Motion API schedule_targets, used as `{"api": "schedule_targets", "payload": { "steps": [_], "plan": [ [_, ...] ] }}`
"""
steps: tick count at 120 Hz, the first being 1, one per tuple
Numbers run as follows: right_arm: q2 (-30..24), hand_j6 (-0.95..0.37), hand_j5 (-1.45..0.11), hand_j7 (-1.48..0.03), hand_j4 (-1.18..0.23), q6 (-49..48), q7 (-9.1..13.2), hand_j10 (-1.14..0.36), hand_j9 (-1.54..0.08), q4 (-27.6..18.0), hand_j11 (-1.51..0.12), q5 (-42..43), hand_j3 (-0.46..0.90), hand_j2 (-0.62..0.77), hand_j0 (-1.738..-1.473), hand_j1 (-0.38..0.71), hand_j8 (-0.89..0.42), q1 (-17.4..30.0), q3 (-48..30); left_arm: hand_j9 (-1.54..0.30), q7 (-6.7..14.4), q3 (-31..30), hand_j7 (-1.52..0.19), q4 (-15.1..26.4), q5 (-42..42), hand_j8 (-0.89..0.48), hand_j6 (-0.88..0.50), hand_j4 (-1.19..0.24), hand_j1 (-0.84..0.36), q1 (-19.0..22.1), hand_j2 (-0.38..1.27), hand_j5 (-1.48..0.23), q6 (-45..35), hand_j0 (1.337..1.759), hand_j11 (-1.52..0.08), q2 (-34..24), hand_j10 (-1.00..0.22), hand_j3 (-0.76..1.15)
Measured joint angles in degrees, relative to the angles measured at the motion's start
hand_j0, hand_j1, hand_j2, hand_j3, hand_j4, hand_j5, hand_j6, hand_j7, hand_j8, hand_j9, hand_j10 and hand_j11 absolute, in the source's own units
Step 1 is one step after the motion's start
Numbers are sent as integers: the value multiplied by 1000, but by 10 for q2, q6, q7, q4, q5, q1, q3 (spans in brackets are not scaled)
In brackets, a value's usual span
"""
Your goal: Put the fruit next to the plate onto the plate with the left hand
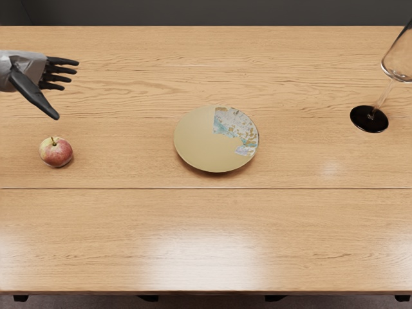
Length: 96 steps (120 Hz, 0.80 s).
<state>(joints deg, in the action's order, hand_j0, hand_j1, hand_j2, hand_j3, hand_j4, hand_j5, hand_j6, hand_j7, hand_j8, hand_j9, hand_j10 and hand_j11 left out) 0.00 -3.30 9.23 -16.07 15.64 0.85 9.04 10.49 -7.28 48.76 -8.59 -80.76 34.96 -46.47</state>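
Apple (56,152) sits on the bench (206,238) well left of the plate (199,145), and the left hand (40,78) hovers up-table of it, fingers spread, holding nothing.

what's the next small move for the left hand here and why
Most likely bring the left hand forward and down over the apple, ready to grasp it. The hand is open and holds nothing, it sits just behind the apple, and the apple lies well off to the left of the plate, apart from it.
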Motion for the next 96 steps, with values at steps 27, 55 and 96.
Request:
{"api": "schedule_targets", "payload": {
  "steps": [27, 55, 96],
  "plan": [
    [0, -20, -26, -26, -20, 0, 0, -20, -26, 1, -26, 0, 0, -4, -1658, -325, -20, 0, -1, 0, 7, 0, 0, 0, -2, -2, -2, -2, 349, -3, 0, 0, 0, 1658, 0, 0, -1, 0],
    [0, -20, -27, -26, -20, 0, 0, -21, -26, 1, -26, 0, 0, -4, -1658, -325, -21, 0, -1, 0, 42, -6, 0, 45, -50, -3, -3, -3, 349, 6, 0, 0, -52, 1658, 0, -36, -2, 0],
    [0, -20, -26, -26, -20, 1, 0, -20, -26, 1, -26, 0, 0, -4, -1658, -325, -20, 0, -1, -16, 46, -51, -16, 293, -143, -15, -16, -15, 335, 69, 3, -17, -503, 1658, -16, -21, -15, 0]
  ]
}}
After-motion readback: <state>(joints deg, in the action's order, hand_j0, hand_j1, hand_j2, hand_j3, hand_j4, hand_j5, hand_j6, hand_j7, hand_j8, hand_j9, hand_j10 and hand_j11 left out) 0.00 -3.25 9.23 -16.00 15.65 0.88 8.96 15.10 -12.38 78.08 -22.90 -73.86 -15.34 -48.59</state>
